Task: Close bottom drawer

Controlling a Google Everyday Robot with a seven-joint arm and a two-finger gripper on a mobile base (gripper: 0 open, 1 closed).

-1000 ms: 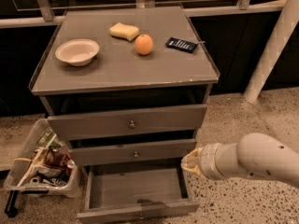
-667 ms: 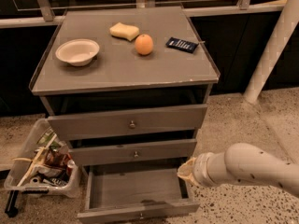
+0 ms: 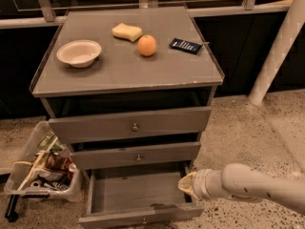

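Grey bottom drawer (image 3: 136,193) stands open, tool (image 3: 186,185) at its right wall.

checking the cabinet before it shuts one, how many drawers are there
3, stacked: the top drawer, the middle drawer below it, and the bottom drawer, pulled open. The gripper is beside its right wall.

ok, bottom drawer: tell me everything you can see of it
The bottom drawer is grey, wood by the look of it, and the lowest of three in the cabinet. It stands pulled well out and level, with a plain grey inside, a slim front panel and a small round metal knob. The gripper is at its right side wall, close to the cabinet; whether it touches cannot be told.
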